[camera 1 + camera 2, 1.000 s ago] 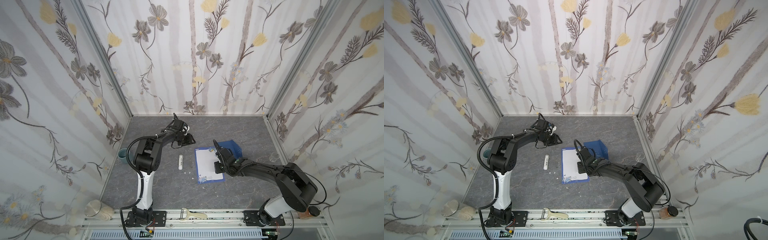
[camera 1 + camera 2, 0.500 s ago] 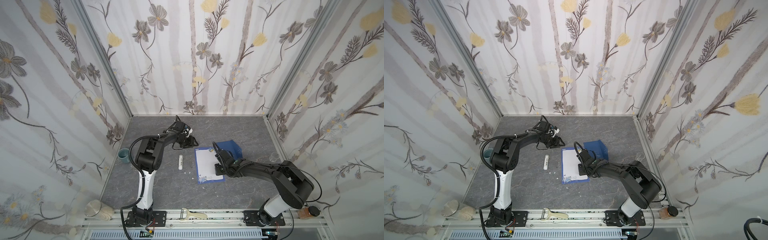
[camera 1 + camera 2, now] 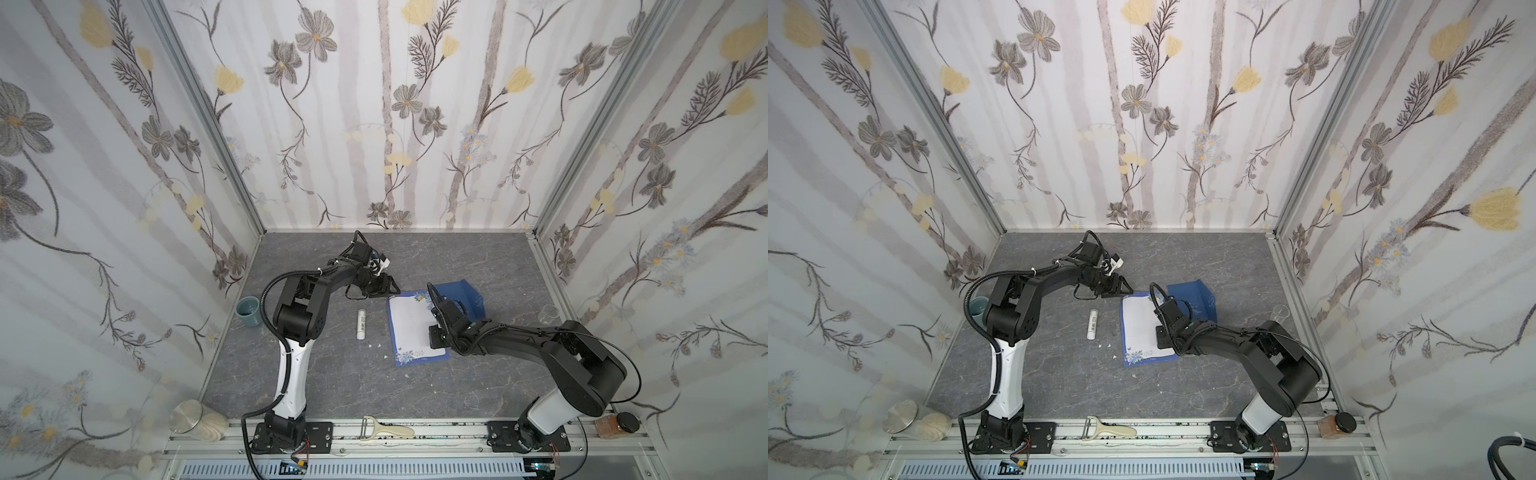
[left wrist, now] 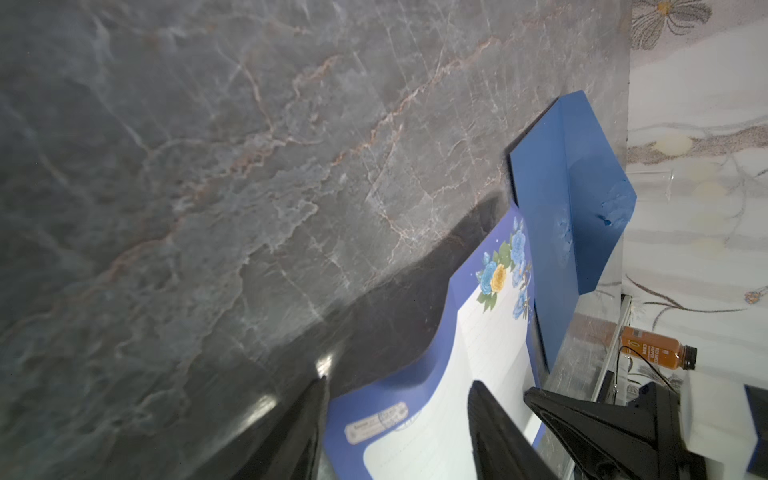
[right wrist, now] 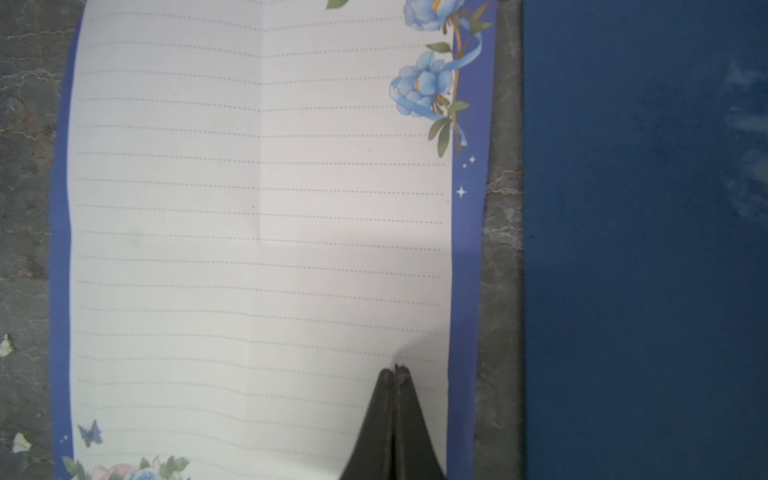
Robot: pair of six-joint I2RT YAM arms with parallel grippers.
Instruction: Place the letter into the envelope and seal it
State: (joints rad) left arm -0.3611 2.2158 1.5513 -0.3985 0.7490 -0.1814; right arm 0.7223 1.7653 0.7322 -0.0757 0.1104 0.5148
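Note:
The letter lies face up in the middle of the table, a lined white sheet with a blue border. The envelope rests just beyond its far right corner, dark blue with its flap open. My left gripper is open. Its fingers stand on either side of the letter's far left corner, which curls up slightly. My right gripper is shut, its tip resting on the letter near the sheet's right edge, with the envelope alongside.
A white glue stick lies left of the letter, with small white scraps near it. A teal cup stands at the left wall and a glass beaker at the right. A jar, a peeler and an orange bottle sit along the front rail.
My left gripper has moved right to the letter's far left corner and opened wider. The right gripper has stayed shut on the sheet, almost still.

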